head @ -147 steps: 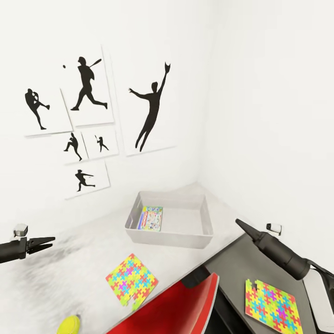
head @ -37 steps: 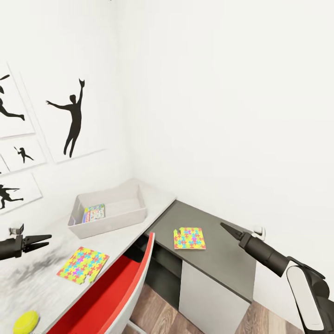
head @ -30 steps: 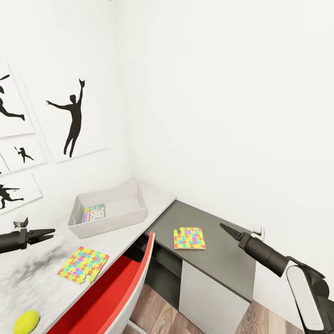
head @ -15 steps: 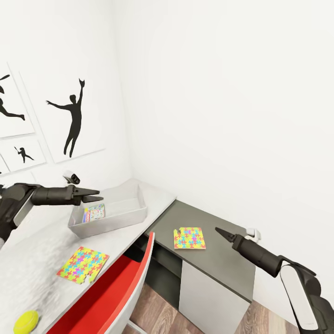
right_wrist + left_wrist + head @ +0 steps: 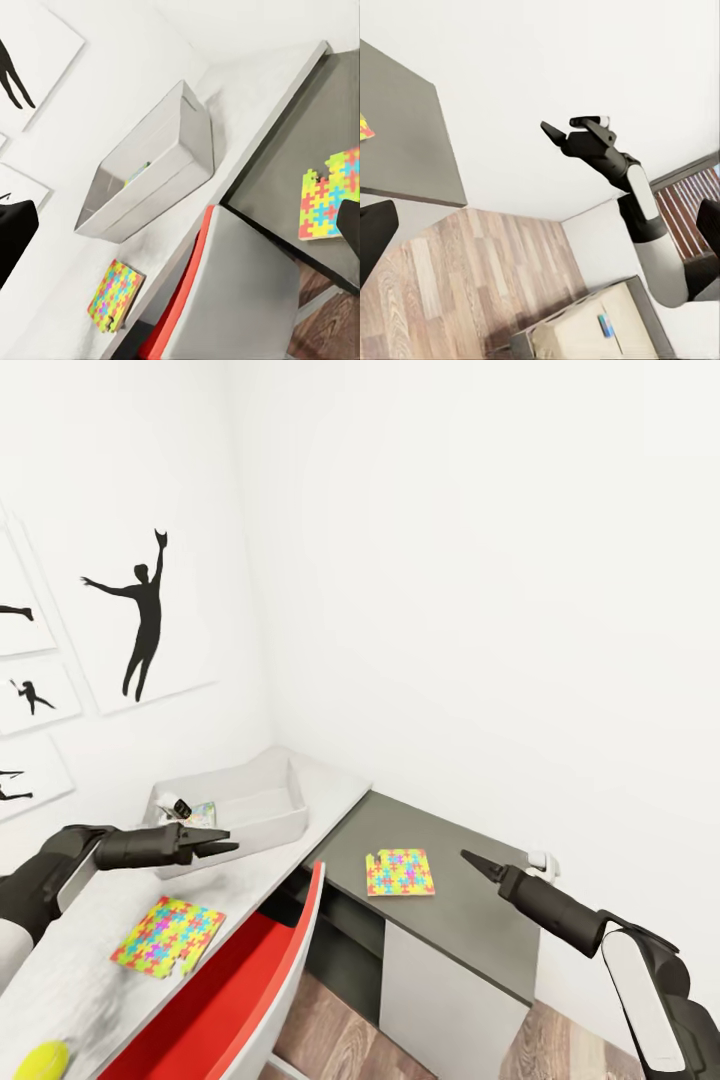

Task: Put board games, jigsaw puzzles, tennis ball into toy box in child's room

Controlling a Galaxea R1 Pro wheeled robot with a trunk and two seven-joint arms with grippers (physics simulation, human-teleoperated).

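Head view: a red chair (image 5: 250,980) stands pushed against the table (image 5: 340,800), between two bright jigsaw puzzles (image 5: 167,937), one on the pale top, one (image 5: 400,872) on the dark section. The toy box (image 5: 262,807) holds a board game (image 5: 203,814). Left gripper (image 5: 225,848), wide open and empty, hovers beside the box. Right gripper (image 5: 470,858) is open, empty. Tennis ball (image 5: 38,1060) lies at the table's near end.

Left arm reaches forward, level, left gripper (image 5: 225,847) with fingers wide apart. Right arm extends forward and up, right gripper (image 5: 472,858) with fingers wide apart.
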